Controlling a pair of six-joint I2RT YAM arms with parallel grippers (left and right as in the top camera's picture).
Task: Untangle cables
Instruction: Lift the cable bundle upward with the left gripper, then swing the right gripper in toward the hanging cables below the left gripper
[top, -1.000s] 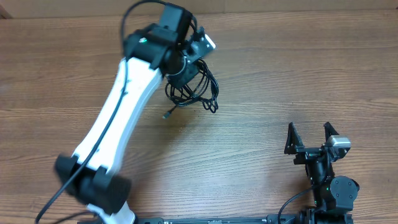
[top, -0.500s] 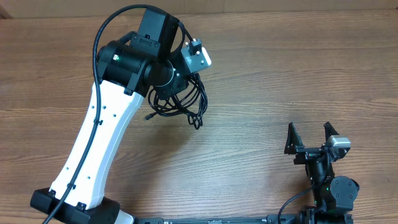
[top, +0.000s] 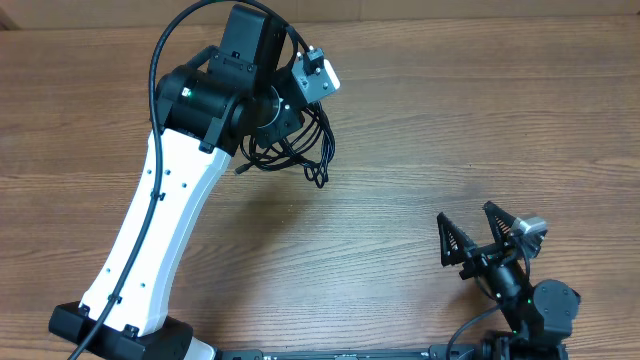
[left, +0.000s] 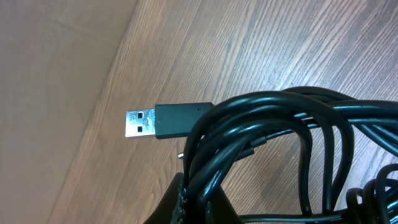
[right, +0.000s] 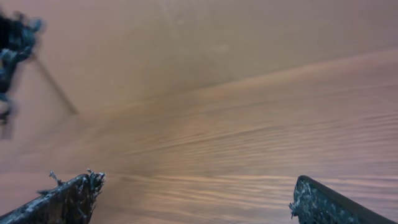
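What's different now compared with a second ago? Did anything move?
The left gripper, holding the cables, raised the bundle a little higher over the table. In the last half second the right gripper turned toward the left, its jaws wide apart. Unchanged: the cables are still one tangled bundle in the left gripper, and the right gripper holds nothing.
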